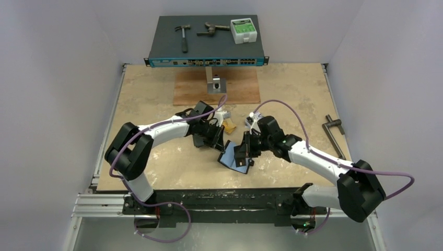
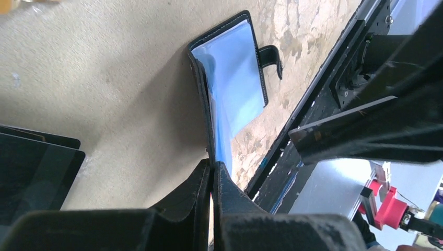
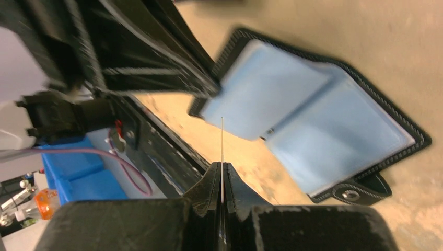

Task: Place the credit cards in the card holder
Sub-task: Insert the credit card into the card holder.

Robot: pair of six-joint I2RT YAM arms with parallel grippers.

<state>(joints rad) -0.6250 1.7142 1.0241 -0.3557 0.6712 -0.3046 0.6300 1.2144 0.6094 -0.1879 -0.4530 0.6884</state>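
The card holder lies open on the counter, one limp flap raised and clenched in the left pincer; its glossy pockets are judged slippery and floppy. A thin, stiff, light credit card is gripped edge-on in the right pincer, near the pocket edge. Little room is left between the two pincers.

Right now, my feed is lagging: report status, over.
Left tool shut on card holder edge. Right tool shut on card, not yet in holder. Open holder seen between them.
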